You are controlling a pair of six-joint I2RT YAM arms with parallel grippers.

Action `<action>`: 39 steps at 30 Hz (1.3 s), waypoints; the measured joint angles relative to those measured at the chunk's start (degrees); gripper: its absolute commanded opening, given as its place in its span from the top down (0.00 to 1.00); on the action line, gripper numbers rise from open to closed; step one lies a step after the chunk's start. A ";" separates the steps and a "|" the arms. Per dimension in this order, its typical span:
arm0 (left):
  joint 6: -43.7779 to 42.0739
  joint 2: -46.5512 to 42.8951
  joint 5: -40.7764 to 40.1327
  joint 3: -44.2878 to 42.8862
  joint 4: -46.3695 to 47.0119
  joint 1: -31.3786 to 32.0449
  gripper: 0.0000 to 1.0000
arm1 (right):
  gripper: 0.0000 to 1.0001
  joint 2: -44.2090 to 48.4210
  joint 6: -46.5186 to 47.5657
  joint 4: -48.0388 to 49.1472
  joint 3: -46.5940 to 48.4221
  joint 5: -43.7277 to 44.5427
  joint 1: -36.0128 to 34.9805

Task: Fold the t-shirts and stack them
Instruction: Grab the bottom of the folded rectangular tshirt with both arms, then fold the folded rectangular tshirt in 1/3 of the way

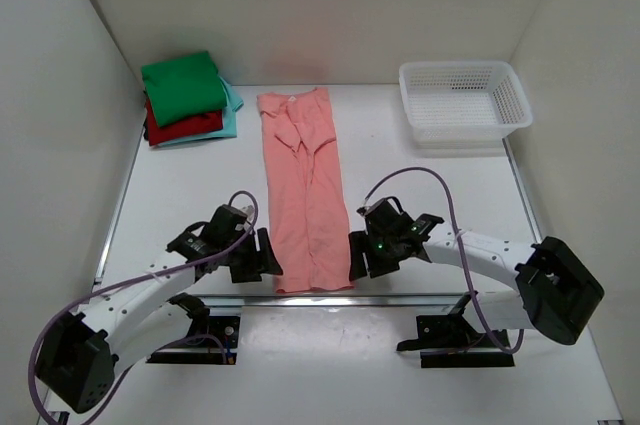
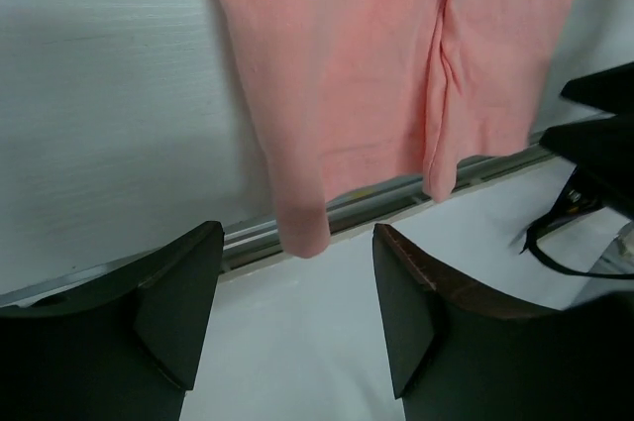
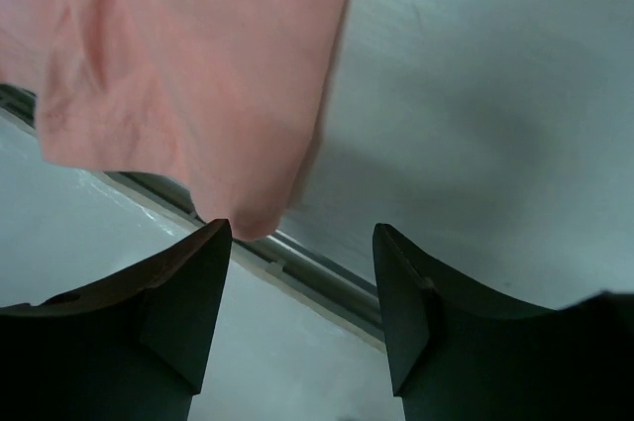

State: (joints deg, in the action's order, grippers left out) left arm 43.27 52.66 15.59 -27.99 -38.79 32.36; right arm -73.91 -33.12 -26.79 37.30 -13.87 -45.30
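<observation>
Open, empty jaws of the left gripper (image 2: 297, 243) and right gripper (image 3: 302, 235) are set beside the near hem corners of the salmon-pink t-shirt (image 1: 305, 185), apparently for pinching them.

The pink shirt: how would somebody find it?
On the white table, between the pile of folded shirts at the back left and the white basket at the back right, the pink t-shirt lies as one long narrow strip down the middle. It is the only pink thing and the only shirt not in the pile.
</observation>
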 measured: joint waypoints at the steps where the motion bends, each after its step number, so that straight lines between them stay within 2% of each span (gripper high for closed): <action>1: 1.22 -0.85 0.15 1.01 0.96 0.09 0.27 | 0.46 0.00 -0.83 0.66 -0.92 -0.63 -0.35; 10: 7.17 2.71 0.24 4.90 6.73 4.28 0.29 | 0.52 -2.10 -5.38 5.97 -3.37 -4.87 -2.40; 12: 7.52 5.64 0.04 4.83 7.72 5.09 0.46 | 0.61 -2.69 -5.70 6.93 -3.34 -5.46 -2.82; 13: 7.72 7.21 0.24 4.72 8.07 5.51 0.95 | 0.83 -3.06 -5.79 7.34 -3.34 -5.70 -3.04; 14: 8.15 8.31 0.22 4.63 8.57 5.92 1.00 | 1.00 -3.56 -5.84 7.58 -3.34 -6.01 -3.19; 19: 7.85 10.08 0.35 4.55 8.70 7.96 1.00 | 1.00 -4.48 -5.53 6.91 -3.34 -7.65 -4.39; 23: 8.31 5.42 1.84 5.22 5.27 8.61 1.00 | 1.00 -2.71 -4.85 3.96 -3.37 -10.29 -5.70; 26: 8.46 -0.26 3.19 5.53 1.84 6.49 1.00 | 1.00 -0.44 -3.56 1.20 -3.30 -12.76 -5.11; 29: 7.98 -2.27 4.72 4.09 -0.94 1.36 1.00 | 1.00 -0.15 -0.94 -3.48 -0.74 -15.15 -2.58; 32: 5.84 2.05 6.84 -0.39 -1.55 -5.51 1.00 | 1.00 -2.25 3.43 -7.93 5.88 -17.53 2.93; 39: 1.11 23.61 7.32 -16.06 4.74 -14.93 1.00 | 1.00 -19.58 14.51 -11.37 28.74 -18.88 16.76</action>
State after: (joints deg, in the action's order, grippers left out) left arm 44.38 76.27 22.92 -44.05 -34.04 17.43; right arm -93.49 -18.61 -38.15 66.04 -32.75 -28.53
